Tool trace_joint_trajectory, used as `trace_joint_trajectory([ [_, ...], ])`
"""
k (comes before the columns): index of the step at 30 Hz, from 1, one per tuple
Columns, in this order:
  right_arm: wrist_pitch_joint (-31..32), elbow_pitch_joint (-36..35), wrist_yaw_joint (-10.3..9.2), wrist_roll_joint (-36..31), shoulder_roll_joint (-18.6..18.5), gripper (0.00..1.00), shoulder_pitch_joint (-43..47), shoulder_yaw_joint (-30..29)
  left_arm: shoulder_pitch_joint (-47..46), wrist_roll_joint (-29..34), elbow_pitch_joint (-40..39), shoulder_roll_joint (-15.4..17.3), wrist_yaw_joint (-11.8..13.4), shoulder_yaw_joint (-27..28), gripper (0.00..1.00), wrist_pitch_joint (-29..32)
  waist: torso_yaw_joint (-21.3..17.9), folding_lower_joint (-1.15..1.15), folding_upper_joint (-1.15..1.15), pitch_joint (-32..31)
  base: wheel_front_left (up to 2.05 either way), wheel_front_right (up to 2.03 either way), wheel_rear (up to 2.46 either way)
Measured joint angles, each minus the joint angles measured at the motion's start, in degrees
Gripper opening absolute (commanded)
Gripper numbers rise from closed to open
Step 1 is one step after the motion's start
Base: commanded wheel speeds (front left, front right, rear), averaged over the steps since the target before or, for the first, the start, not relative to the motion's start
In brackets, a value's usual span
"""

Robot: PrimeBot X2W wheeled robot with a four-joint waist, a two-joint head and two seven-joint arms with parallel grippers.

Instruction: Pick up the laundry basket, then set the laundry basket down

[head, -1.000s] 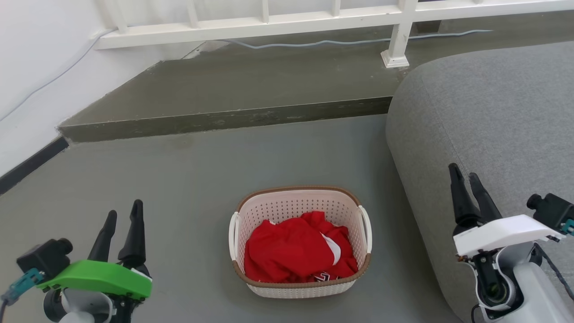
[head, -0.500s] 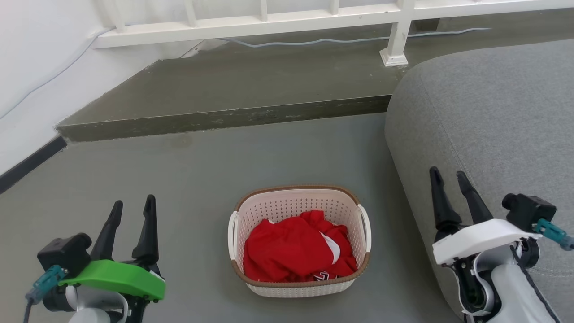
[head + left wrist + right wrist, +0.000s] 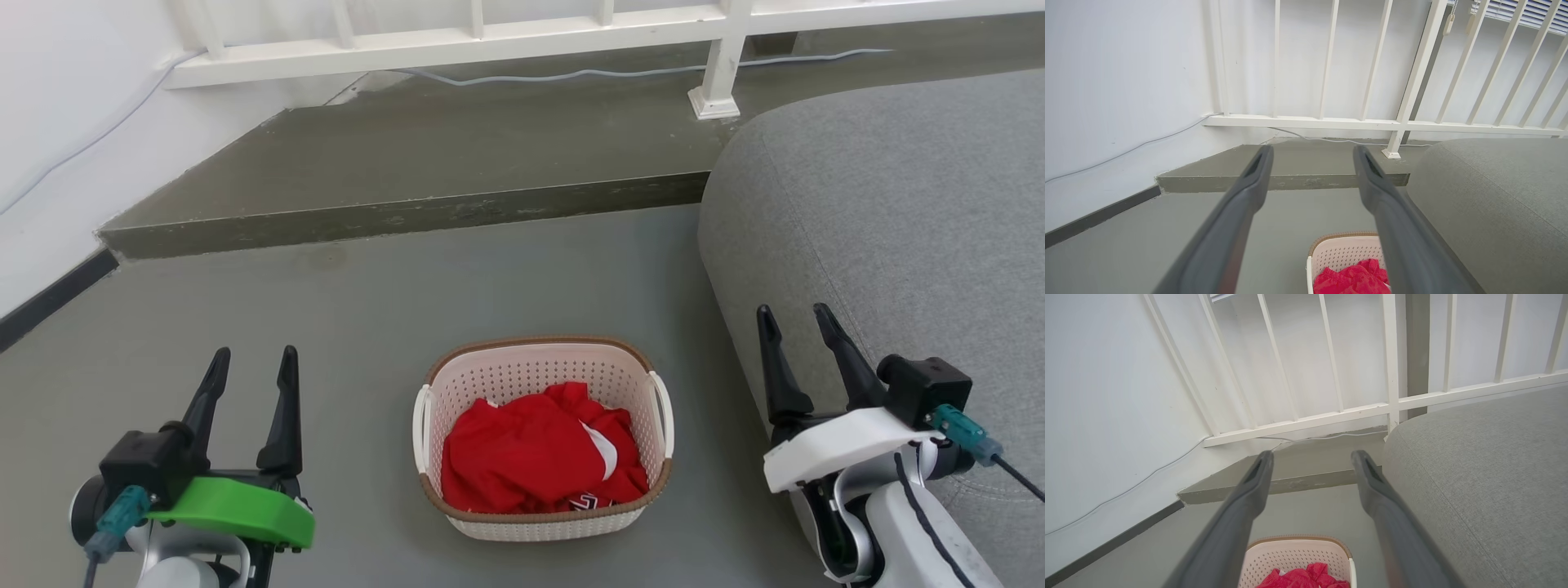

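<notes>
The small cream-white perforated plastic laundry basket [image 3: 531,377], rounded at the corners, with a brown woven-look rim and a white loop handle on each short side, stood on the grey concrete floor [image 3: 367,318] in the lower middle of the head view. A crumpled red fabric garment [image 3: 522,453] with a patch of white lay inside it and covered most of the bottom. The basket sat near the rounded edge of a grey upholstered sofa [image 3: 882,212] on the robot's right, with a strip of floor between them.

The left end effector [image 3: 255,354], under its green cover, hung to the left of the basket and well apart from it. Its two dark fingers were spread and grasped nothing. The right end effector [image 3: 791,311], under its white cover, hung to the right of the basket in front of the sofa, fingers likewise parted and empty. Neither touched the basket or its handles.

In the left wrist view the spread fingers pointed towards a raised concrete step [image 3: 1306,160] and a white-painted railing [image 3: 1331,121], and the basket sat low in the picture, partly behind one finger. In the right wrist view the basket lay low between the two fingers — red garment inside. A pale cable [image 3: 571,76] ran along the foot of the railing.
</notes>
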Motion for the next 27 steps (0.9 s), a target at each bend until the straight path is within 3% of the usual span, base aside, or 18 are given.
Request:
trace_joint_trajectory([
  [9,-1.51,-0.16,-0.78,-5.66,0.08,1.0,-0.21,0.9,-0.01,5.68,-0.99,-0.14,-0.03,-0.49,1.0,-1.52,-0.17,0.0,0.0,0.18,0.0,0.0,0.0],
  [27,-1.71,0.56,-0.68,-6.08,0.82,1.0,-0.21,0.31,0.01,6.27,-0.34,-1.31,-0.93,0.69,1.0,-1.66,-0.91,0.0,0.0,0.41,0.0,0.0,0.0],
])
